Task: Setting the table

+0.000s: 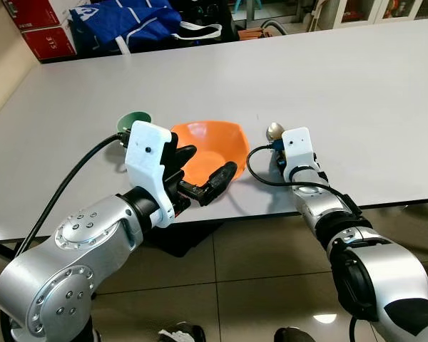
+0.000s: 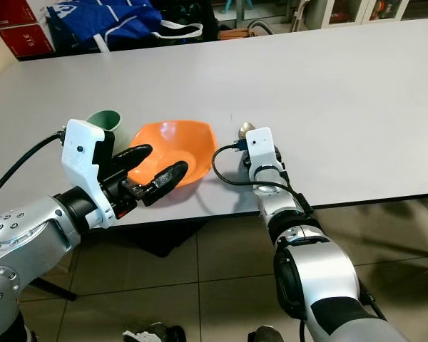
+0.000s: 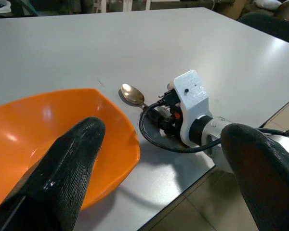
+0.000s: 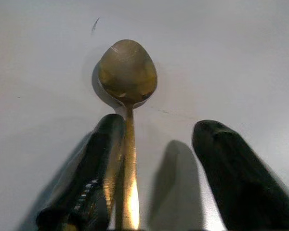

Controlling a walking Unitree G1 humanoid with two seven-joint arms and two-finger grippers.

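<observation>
An orange bowl (image 1: 212, 141) sits near the table's front edge. My left gripper (image 1: 202, 168) is open, one black finger (image 3: 62, 166) over the bowl's near rim and the other just outside it on the right. A gold spoon (image 4: 127, 77) lies on the table right of the bowl, its bowl end (image 1: 274, 131) pointing away from me. My right gripper (image 4: 161, 126) is open and low over the spoon's handle, which runs along one finger (image 4: 94, 168). A green cup (image 1: 133, 120) stands just left of the orange bowl, behind my left wrist.
The grey table (image 1: 342, 85) stretches far back and to the right. A blue bag (image 1: 128, 25) and red boxes (image 1: 46, 39) lie beyond its far edge. Tiled floor (image 1: 257, 271) shows below the front edge.
</observation>
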